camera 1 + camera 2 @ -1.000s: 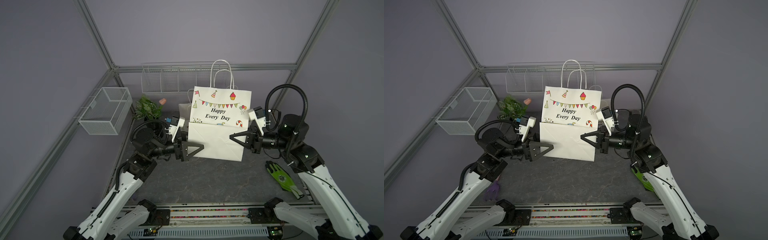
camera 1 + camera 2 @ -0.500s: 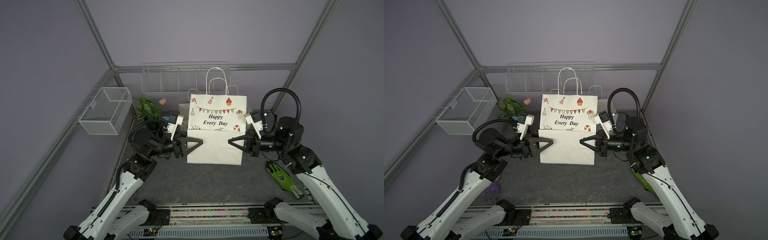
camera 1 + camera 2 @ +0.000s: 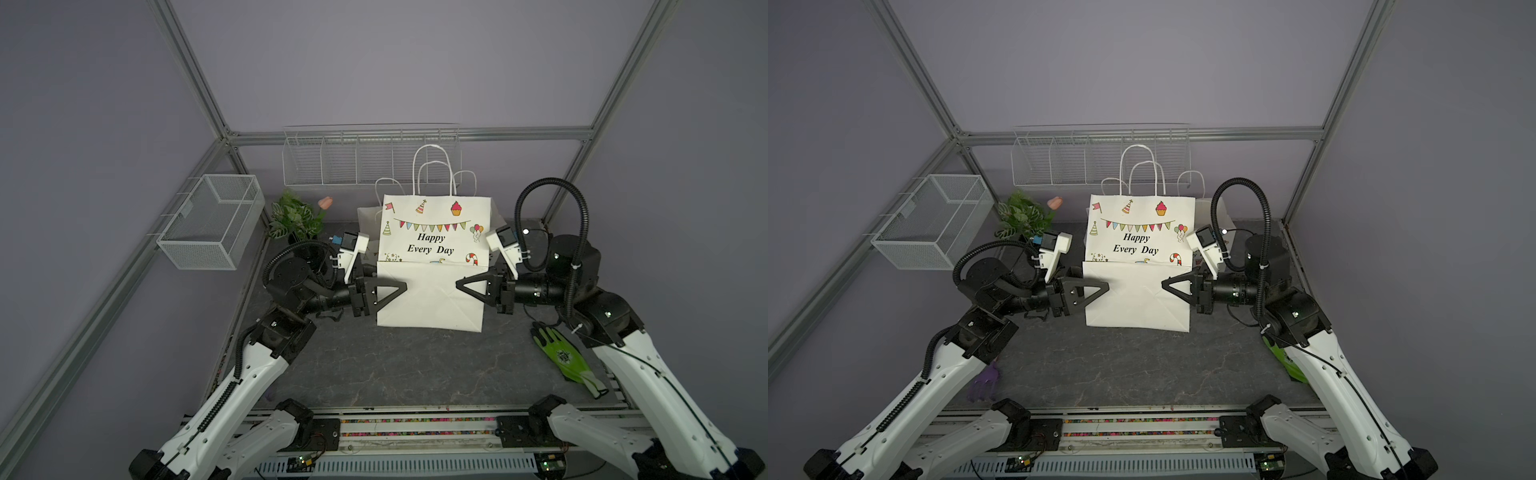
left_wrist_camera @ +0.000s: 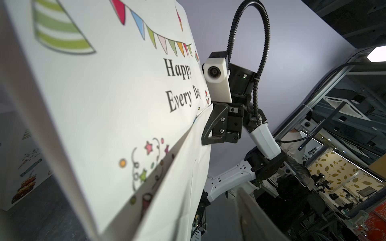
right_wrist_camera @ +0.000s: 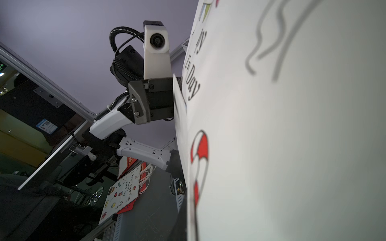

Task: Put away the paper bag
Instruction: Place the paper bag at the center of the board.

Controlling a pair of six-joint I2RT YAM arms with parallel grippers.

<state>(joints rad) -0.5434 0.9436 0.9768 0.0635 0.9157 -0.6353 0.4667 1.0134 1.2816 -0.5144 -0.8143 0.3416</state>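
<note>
The white paper bag (image 3: 432,245), printed "Happy Every Day", is held flat and upright in both top views, its bottom panel folded up over the front. My left gripper (image 3: 401,286) is open at the bag's left edge. In the left wrist view one finger (image 4: 250,208) stands well off the paper (image 4: 104,94). My right gripper (image 3: 459,286) is shut on the bag's right edge, and the paper (image 5: 271,125) fills the right half of the right wrist view. The bag's lower edge hangs well above the table.
More white bags (image 3: 368,216) stand behind. A wire rack (image 3: 365,158) hangs on the back wall and a wire basket (image 3: 212,220) on the left frame. A plant (image 3: 295,216) sits back left. A green glove (image 3: 563,357) lies right, a purple glove (image 3: 984,384) front left.
The bag has come down from a higher, tilted pose to upright and level. The left gripper narrowed at the bag's edge and has widened again. The right gripper kept its grip.
</note>
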